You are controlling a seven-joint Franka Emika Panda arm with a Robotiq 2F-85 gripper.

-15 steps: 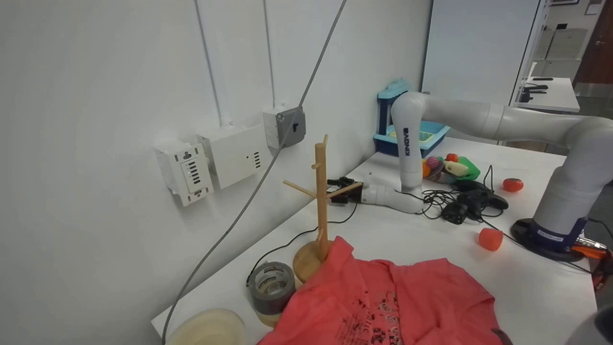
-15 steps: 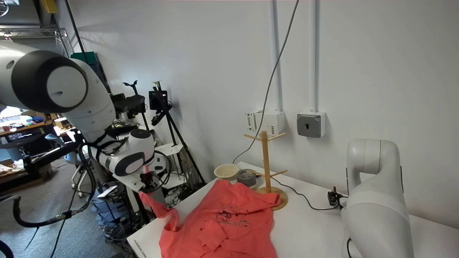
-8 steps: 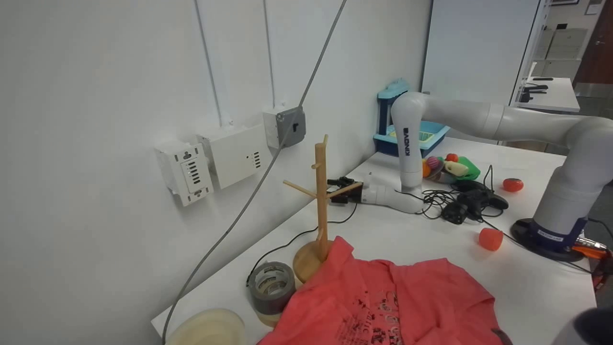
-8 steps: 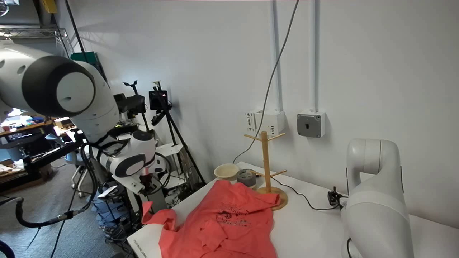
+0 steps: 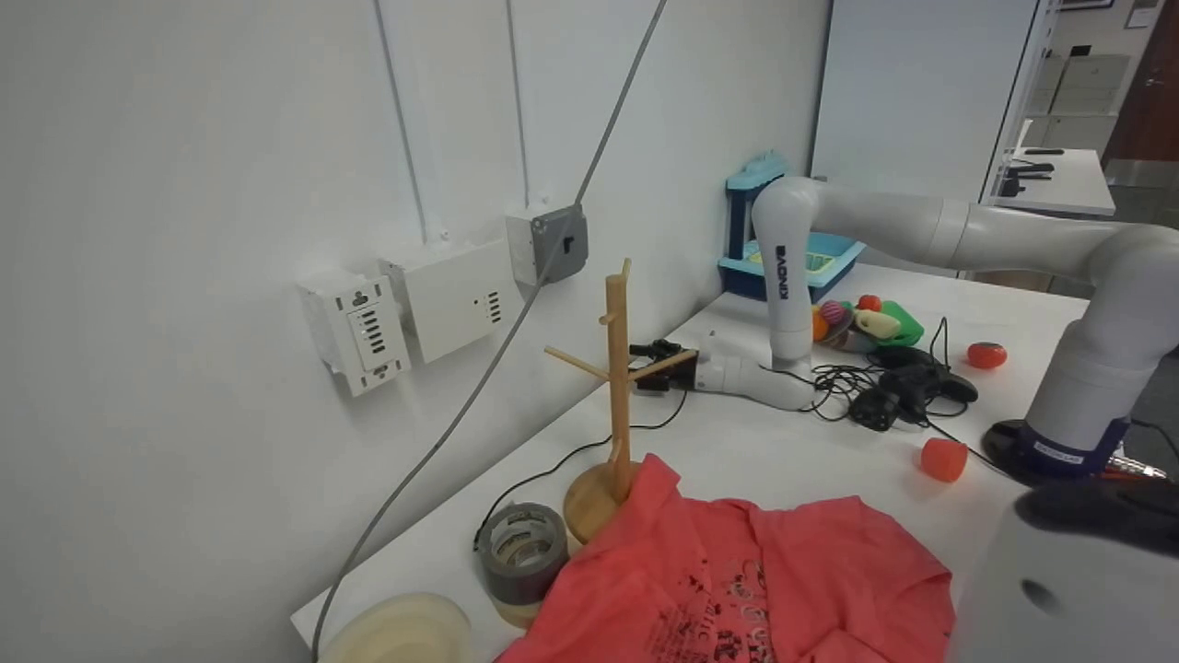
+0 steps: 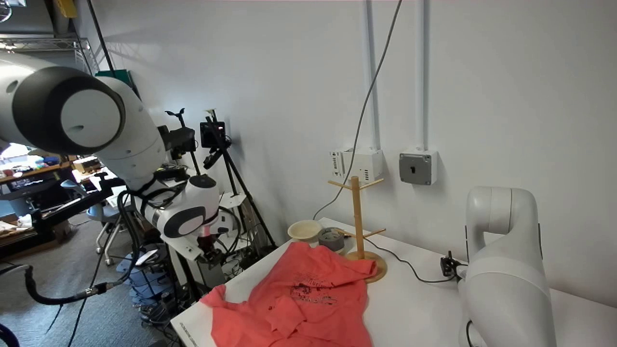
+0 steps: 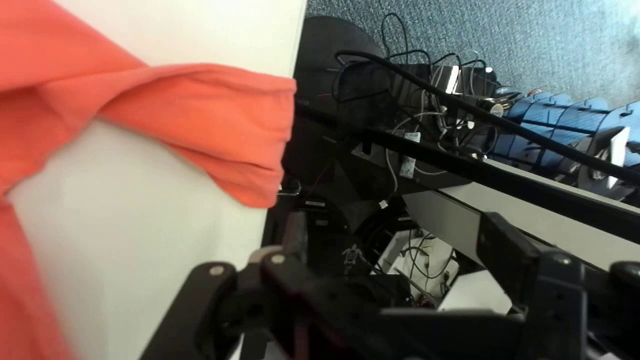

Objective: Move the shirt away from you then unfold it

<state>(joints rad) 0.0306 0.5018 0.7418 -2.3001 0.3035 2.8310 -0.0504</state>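
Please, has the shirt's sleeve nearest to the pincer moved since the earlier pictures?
Yes. In an exterior view, judged against the unmoved wooden stand, the shirt's sleeve has dropped and shifted a little toward the stand.

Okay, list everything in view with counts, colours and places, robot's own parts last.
Table: 1, white, along the wall
Boxes: 3, white-grey, on wall
Shirt: 1, coral red, on table
Wooden stand: 1, tan, shirt overlapping base
Bowl: 1, cream, near table corner
Tape roll: 1, grey, beside bowl
Kinova arm: 1, pale grey, on table
Cables: several, black or grey, table and wall
Controller: at least 1, black, among cables
Heaped items: several, multicoloured, near controller
Lone objects: 2, reddish, near Kinova arm
Tub: 1, blue, by wall
Background equipment: uncounted, mixed, beyond table
Robot arm: 1, white and black, beside table
Gripper: 1, black, open, by table edge
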